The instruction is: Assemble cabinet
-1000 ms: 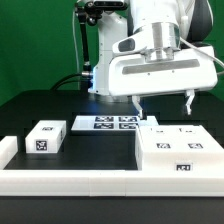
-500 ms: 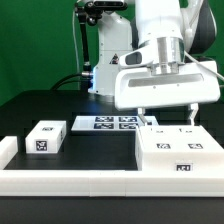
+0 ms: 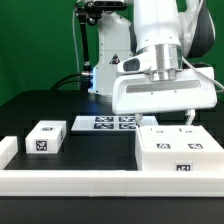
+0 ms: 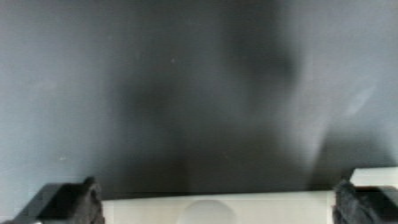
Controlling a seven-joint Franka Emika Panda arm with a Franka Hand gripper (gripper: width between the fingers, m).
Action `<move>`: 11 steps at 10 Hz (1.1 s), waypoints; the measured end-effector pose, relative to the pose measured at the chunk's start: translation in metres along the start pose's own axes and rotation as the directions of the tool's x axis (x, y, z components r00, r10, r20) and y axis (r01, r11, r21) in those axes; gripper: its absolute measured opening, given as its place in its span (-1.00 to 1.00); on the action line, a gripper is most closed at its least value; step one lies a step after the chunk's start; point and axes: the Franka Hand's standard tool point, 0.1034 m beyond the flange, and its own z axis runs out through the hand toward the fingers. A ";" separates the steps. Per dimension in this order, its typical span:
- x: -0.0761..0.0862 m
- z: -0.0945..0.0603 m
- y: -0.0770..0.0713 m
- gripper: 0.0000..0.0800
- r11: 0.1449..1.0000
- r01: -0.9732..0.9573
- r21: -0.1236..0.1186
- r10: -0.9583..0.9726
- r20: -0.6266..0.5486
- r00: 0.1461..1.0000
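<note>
Nearest to you, a long white rail (image 3: 80,181) is running along the front edge of the black table (image 3: 40,105), with a raised end at the exterior view's left. Just behind that rail, on the exterior view's right, the cabinet (image 3: 182,152) is sitting flat as the biggest white block in sight, showing small square tags on its top and on its near face. Well apart from it, toward the exterior view's left, a small white block (image 3: 45,137) is lying with one tag facing up and another facing you. Farther back, between the two, the marker board (image 3: 108,123) is lying flat on the table. Your gripper (image 3: 163,119) is reaching down behind the far side of the cabinet with its jaws spread wide and nothing between them. In the wrist view the gripper (image 4: 222,203) is showing its two dark fingers (image 4: 68,203) far apart, with a pale surface lying between them and the dark table beyond. You cannot tell whether the tips are touching the cabinet. Behind it all, the white arm (image 3: 160,30) is rising at the far side of the table.
</note>
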 end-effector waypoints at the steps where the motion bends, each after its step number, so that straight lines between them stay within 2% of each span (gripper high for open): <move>1: 0.002 0.004 0.001 0.62 1.000 -0.004 -0.001 0.004 -0.003 1.000; 4: 0.004 0.016 0.011 0.62 1.000 -0.019 -0.007 0.019 0.002 1.000; 8: 0.006 0.018 0.006 0.56 1.000 -0.016 -0.002 0.016 0.003 1.000; 10: 0.006 0.018 0.006 -0.33 1.000 -0.016 -0.002 0.016 0.003 1.000; 11: 0.006 0.018 0.007 -0.47 1.000 -0.016 -0.002 0.016 0.003 1.000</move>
